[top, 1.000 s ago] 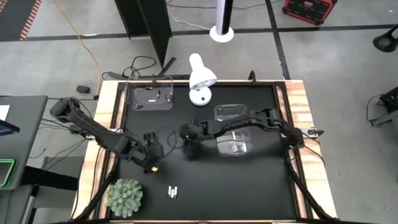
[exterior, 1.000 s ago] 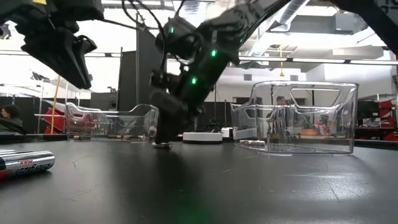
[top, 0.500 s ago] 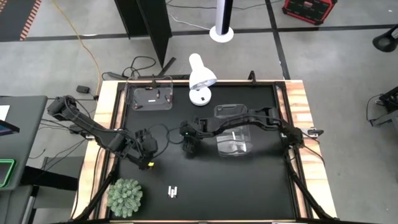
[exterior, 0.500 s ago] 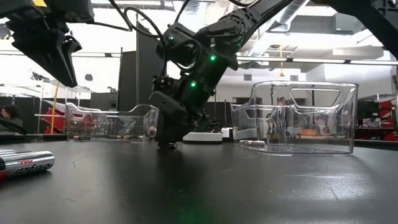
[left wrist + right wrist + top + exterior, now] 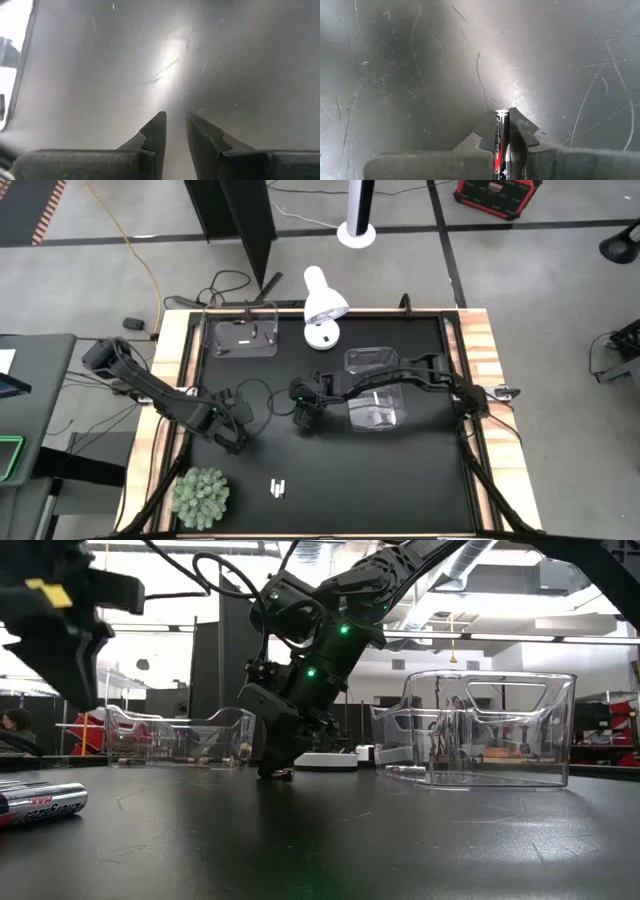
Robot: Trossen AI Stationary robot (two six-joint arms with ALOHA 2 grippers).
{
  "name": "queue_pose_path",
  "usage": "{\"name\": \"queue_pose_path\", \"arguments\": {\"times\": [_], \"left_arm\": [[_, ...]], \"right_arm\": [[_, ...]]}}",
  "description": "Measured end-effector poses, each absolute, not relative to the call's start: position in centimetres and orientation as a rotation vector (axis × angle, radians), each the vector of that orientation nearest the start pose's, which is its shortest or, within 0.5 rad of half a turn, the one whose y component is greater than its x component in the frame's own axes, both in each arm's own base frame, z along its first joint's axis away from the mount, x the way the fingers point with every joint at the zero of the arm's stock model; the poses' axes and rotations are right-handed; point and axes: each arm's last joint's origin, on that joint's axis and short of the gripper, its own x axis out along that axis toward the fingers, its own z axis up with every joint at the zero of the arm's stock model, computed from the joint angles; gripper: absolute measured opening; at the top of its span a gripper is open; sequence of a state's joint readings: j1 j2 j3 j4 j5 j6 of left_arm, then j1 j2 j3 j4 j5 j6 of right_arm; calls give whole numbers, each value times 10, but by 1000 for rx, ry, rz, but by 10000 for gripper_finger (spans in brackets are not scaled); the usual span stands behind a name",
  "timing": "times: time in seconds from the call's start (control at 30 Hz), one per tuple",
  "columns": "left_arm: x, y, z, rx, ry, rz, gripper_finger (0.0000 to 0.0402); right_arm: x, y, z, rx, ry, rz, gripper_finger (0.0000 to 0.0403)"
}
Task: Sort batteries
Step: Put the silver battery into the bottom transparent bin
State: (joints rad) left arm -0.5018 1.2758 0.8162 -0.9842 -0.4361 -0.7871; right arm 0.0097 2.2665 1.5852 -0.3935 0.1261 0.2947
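Black table [image 5: 420, 480], scuffed all over. Right claw [image 5: 503, 131] down near mid-table, tips at the surface, pinched tight on a dark battery [image 5: 501, 137] with red lettering, lying lengthwise between the two fingers [image 5: 520, 131]. Just beside that claw, on the right arm's base side, a clear bin [image 5: 375, 402]; in the low view [image 5: 490, 730] standing tall and see-through, apart from the claw. Beyond the claw toward the far left corner, a second clear bin [image 5: 242, 337] with a few small batteries inside, well apart. White lamp [image 5: 323, 305] at the far edge, between the two bins. Green spiky plant [image 5: 201, 496] at the near left corner. Two loose batteries [image 5: 277, 488] on the near side of the right claw, side by side, well apart from both claws. Nothing standing close between claw and the nearer bin.

Right arm stretched low from the right edge across the bin toward centre, wrist bent steeply down, green lights showing on it in the low view [image 5: 300, 690].

Left claw [image 5: 173, 127] to the left of the right one, near the table's left side, raised off the surface, fingers nearly together with a slim gap, holding nothing. Left arm [image 5: 160, 395] reaching in from the left edge.
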Motion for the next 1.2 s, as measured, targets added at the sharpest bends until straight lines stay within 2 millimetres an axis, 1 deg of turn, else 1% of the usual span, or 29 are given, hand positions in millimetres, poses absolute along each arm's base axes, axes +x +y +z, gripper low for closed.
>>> {"name": "queue_pose_path", "arguments": {"times": [0.2,0.33,0.57,0.63,0.7,0.77,0.83,0.93,1.1,1.2], "left_arm": [[182,-88,197,-28,1308,449,70],[182,-90,193,-37,1362,418,70],[182,-93,187,-54,1448,390,70],[179,-91,187,-42,1479,413,70],[174,-88,187,-40,1514,484,70],[169,-84,190,-47,1518,576,70],[166,-82,191,-29,1511,629,70],[168,-83,192,-32,1472,624,70],[170,-84,191,-18,1454,597,70],[171,-83,191,-4,1443,602,70]], "right_arm": [[463,8,113,192,1052,-248,40],[463,13,113,186,1050,-236,44],[463,14,113,192,1049,-222,85],[463,14,113,192,1051,-221,97],[463,14,113,193,1052,-220,106],[463,14,113,194,1053,-217,112],[463,14,113,194,1053,-216,116],[463,14,113,188,1054,-212,126],[461,15,113,185,1079,-214,148],[459,15,112,193,1101,-223,154]]}}
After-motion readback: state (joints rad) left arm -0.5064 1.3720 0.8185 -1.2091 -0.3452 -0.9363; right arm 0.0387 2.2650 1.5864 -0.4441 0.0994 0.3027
